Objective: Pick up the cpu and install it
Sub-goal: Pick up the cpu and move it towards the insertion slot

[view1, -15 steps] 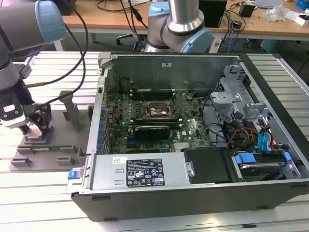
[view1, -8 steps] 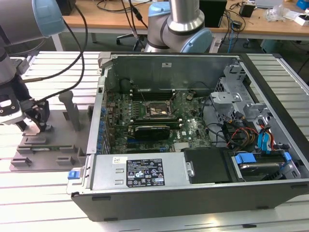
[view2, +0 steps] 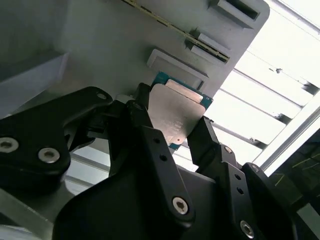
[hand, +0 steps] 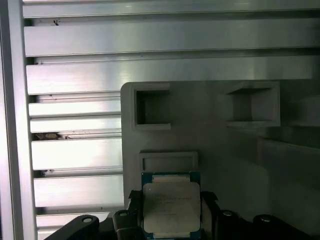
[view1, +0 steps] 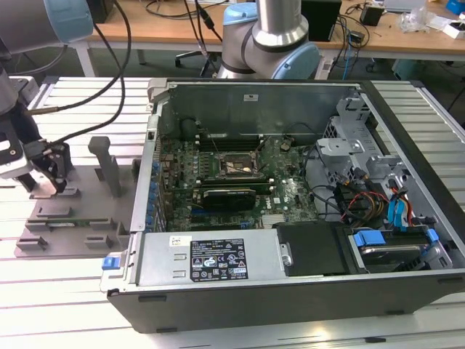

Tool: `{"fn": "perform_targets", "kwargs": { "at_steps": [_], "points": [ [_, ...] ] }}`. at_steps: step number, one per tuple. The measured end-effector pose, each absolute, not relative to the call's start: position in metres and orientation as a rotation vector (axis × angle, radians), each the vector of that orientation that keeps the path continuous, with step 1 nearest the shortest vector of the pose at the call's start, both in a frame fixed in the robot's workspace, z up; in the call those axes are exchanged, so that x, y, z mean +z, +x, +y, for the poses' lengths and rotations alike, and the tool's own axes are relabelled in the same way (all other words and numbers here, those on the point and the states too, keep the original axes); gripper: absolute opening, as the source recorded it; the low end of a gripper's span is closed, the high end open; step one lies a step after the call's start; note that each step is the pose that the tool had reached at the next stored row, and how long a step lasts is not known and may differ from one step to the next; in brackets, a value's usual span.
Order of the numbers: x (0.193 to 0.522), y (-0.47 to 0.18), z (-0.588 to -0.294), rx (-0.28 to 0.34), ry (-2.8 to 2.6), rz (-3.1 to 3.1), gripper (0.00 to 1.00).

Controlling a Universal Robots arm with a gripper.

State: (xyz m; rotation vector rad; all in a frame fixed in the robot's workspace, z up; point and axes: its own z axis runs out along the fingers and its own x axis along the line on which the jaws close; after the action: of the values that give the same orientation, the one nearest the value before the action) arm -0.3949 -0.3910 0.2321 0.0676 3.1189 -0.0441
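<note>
Black metal fingers [view2: 150,135] of the gripper [view2: 175,127] stand closest in the second wrist view. The 2 press against opposite edges of the cpu [view2: 177,112], a small flat square chip with a silvery-grey metal top and teal rim, pinching it between their tips. Just behind the held chip lies the grey plastic fixture tray [view2: 100,50] with rectangular recesses, resting on the ribbed aluminium table [hand: 75,75]. Well apart from the gripper, toward the exterior view's right, stands the open black computer case [view1: 290,298] with its green motherboard [view1: 290,193].
</note>
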Motion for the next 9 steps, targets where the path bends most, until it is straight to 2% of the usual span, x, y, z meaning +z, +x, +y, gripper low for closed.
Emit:
{"fn": "perform_targets", "kwargs": {
  "at_steps": [9],
  "points": [
    [0.250,-0.395,-0.391,-0.044,0.068,3.119,0.55]
  ]
}}
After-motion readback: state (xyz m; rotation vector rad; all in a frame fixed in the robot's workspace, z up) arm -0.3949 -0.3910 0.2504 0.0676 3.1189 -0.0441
